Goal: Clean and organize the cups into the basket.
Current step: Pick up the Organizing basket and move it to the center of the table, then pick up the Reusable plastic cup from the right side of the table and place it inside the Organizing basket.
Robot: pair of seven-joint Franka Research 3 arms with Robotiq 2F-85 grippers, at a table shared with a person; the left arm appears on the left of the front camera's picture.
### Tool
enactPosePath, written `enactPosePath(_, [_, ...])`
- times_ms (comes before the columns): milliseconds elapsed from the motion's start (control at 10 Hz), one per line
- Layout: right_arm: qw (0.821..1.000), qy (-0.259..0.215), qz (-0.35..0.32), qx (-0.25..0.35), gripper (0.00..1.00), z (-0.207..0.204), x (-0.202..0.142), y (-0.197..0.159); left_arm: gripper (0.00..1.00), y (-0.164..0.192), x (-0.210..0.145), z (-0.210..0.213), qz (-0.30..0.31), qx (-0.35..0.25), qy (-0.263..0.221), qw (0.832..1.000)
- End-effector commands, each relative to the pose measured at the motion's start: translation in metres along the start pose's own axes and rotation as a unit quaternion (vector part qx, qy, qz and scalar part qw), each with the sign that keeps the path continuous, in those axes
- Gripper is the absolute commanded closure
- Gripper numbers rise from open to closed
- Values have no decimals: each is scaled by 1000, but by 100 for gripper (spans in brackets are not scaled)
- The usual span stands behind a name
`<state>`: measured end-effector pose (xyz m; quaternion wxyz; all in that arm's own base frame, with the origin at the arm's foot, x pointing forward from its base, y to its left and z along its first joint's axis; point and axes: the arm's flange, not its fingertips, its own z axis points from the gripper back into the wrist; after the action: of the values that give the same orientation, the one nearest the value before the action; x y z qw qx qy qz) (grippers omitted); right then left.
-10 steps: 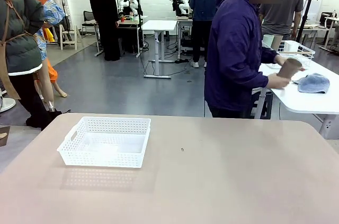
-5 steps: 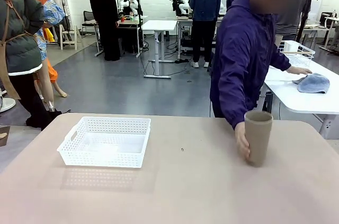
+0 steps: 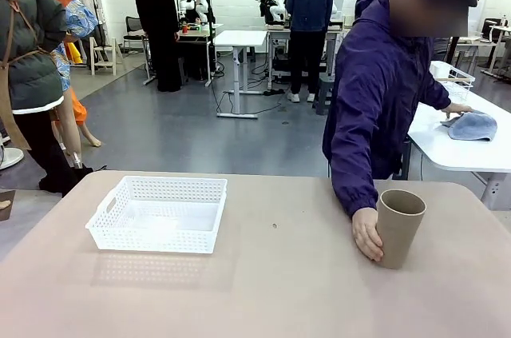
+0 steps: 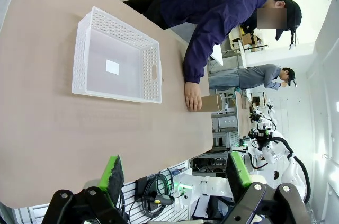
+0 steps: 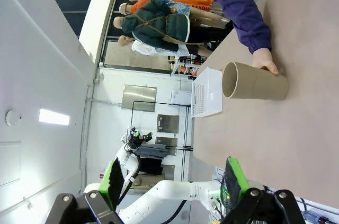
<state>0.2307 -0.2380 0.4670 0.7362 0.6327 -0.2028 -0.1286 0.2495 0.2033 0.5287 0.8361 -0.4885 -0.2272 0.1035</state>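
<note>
One white basket (image 3: 157, 214) in the front view, left side of the table (image 3: 279, 298). One tan cup (image 3: 398, 228) stands upright at the right, well apart from the basket, with a person's hand (image 3: 366, 232) against its side.

Left wrist view: basket holds one white label (image 4: 112, 66) on its floor. Left gripper (image 4: 175, 170) jaws apart, holding nothing.

Right wrist view: cup on the table, mouth toward the camera, hand touching it. Right gripper (image 5: 174, 177) jaws apart, holding nothing.
</note>
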Motion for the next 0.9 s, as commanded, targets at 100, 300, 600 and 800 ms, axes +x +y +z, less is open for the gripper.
enactPosePath(100, [994, 67, 81, -12, 0, -6, 11, -7, 0, -7, 12, -6, -14, 26, 27, 999])
enactPosePath(300, [951, 157, 267, 23, 0, -32, 36, -17, 0, -33, 39, -27, -39, 90, 77, 992])
enactPosePath(600, [894, 193, 399, 68, 0, -66, 46, -38, 0, -64, 51, -81, -95, 261, 159, 947])
enactPosePath(800, [877, 182, 441, 56, 0, -74, 40, -55, 0, -70, 47, -129, -103, 313, 151, 932])
